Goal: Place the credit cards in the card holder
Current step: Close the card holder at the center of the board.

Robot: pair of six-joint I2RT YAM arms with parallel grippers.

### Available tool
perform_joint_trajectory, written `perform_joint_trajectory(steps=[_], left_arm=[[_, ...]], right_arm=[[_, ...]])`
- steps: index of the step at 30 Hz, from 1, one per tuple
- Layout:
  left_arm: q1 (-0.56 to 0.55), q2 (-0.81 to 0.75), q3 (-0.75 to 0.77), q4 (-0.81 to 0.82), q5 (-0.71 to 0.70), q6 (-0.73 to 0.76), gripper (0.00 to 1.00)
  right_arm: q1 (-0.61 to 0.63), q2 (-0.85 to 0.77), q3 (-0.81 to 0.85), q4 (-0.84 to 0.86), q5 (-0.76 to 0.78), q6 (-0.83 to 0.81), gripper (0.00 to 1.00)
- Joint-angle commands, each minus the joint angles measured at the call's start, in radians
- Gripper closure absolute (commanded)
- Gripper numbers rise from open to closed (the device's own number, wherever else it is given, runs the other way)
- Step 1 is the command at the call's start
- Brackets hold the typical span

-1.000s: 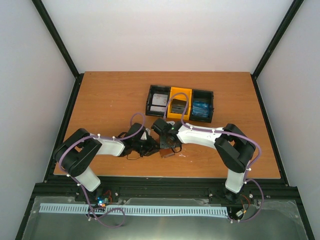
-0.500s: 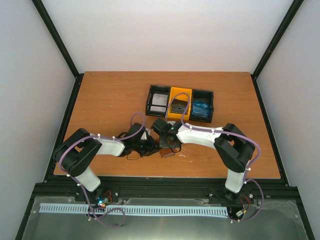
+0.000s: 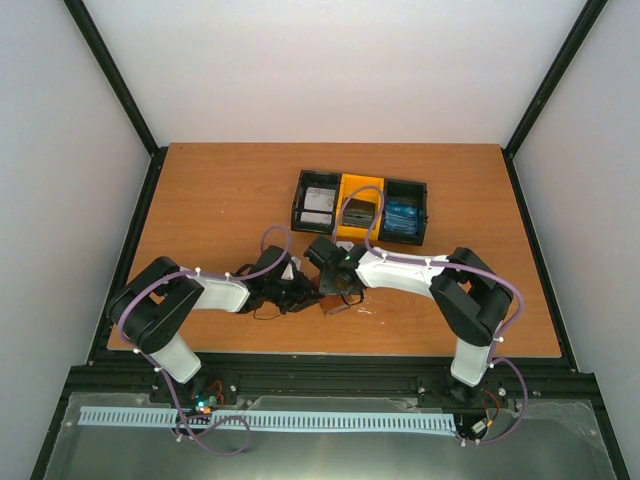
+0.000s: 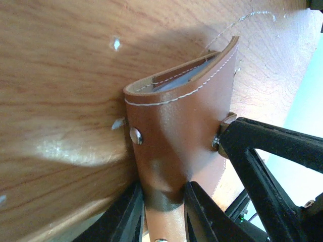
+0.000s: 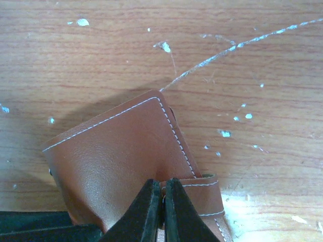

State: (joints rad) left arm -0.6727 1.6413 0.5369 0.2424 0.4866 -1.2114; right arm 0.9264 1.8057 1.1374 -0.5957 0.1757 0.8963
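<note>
The brown card holder (image 3: 335, 303) is at the table's middle front, held between both arms. In the left wrist view the card holder (image 4: 176, 131) stands folded, with a pale inner pocket showing at its top edge. My left gripper (image 4: 161, 212) is part open around its lower part. In the right wrist view my right gripper (image 5: 162, 212) is shut on the strap of the card holder (image 5: 116, 161). The credit cards lie in the tray: whitish-grey ones (image 3: 318, 205), dark ones (image 3: 358, 212) and blue ones (image 3: 403, 218). No card is in either gripper.
The black-and-yellow three-compartment tray (image 3: 429, 215) stands at the back centre of the wooden table (image 3: 220, 200). The right arm's purple cable (image 3: 350, 205) arches over the yellow compartment. Black frame posts stand at the table's corners.
The right arm has shifted only very slightly. Both grippers stay on the card holder at the same place.
</note>
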Motion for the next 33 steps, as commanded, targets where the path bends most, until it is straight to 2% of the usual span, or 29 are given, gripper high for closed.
perform_joint_trajectory(steps=[1,5,10,13,24,33], left_arm=[[-0.011,0.097,-0.052,-0.232,-0.131,0.021,0.76],[-0.011,0.097,-0.054,-0.232,-0.132,0.02,0.76],[-0.011,0.095,-0.054,-0.232,-0.132,0.02,0.76],[-0.011,0.096,-0.054,-0.232,-0.132,0.02,0.75],[-0.011,0.093,-0.056,-0.234,-0.133,0.019,0.76],[-0.011,0.095,-0.055,-0.234,-0.134,0.02,0.76]], right_arm=[[0.005,-0.006,-0.019,0.076,-0.059,0.024,0.96],[0.005,0.008,-0.009,0.067,-0.071,0.002,0.96],[0.005,0.035,0.002,0.047,-0.118,-0.029,0.89],[0.005,0.037,0.001,0.047,-0.137,-0.03,0.88],[0.005,-0.005,0.014,0.031,-0.123,-0.033,0.79],[0.003,-0.033,0.013,0.008,-0.093,-0.025,0.8]])
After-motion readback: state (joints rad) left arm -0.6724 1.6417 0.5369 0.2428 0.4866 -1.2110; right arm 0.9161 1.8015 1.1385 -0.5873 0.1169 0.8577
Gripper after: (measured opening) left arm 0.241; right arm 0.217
